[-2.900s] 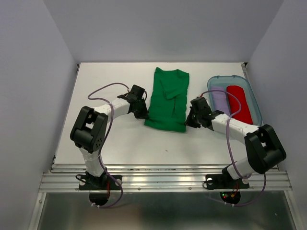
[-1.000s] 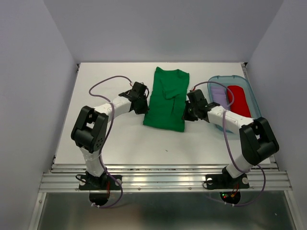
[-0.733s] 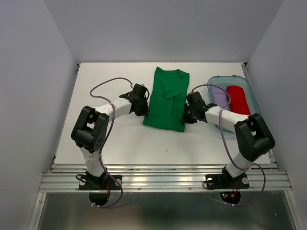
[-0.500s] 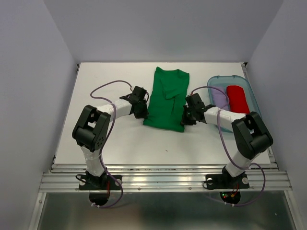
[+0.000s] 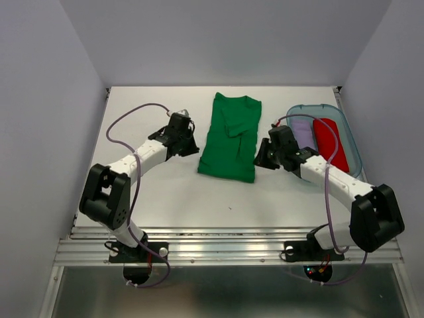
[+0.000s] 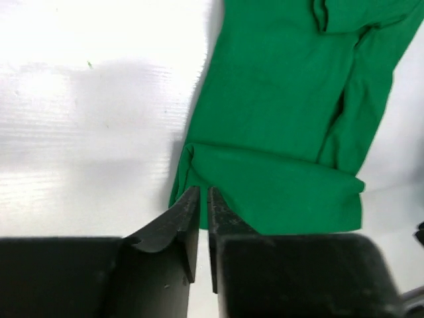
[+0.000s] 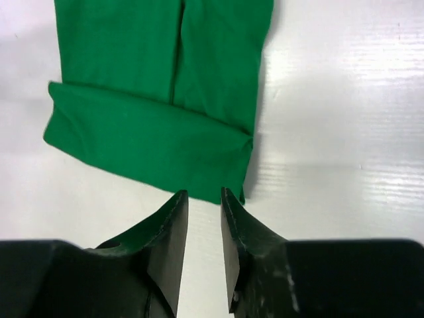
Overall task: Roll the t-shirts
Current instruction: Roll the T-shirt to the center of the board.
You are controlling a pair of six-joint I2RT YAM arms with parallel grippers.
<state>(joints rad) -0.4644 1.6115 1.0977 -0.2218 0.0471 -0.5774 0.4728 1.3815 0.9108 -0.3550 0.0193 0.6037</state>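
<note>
Both arms stretched low, flanking the green t-shirt (image 5: 230,142) mid-table!
My left gripper (image 6: 203,192) shows a bare slit and my right gripper (image 7: 203,195) a slightly wider gap, both holding nothing. The shirt's near hem is folded over. My wrist cameras cut off its collar end.

The green t-shirt (image 5: 229,142) is showing soft, matt cloth. The white table (image 5: 172,192) is gleaming smoothly, and the tub (image 5: 317,106) is looking like translucent plastic.
</note>
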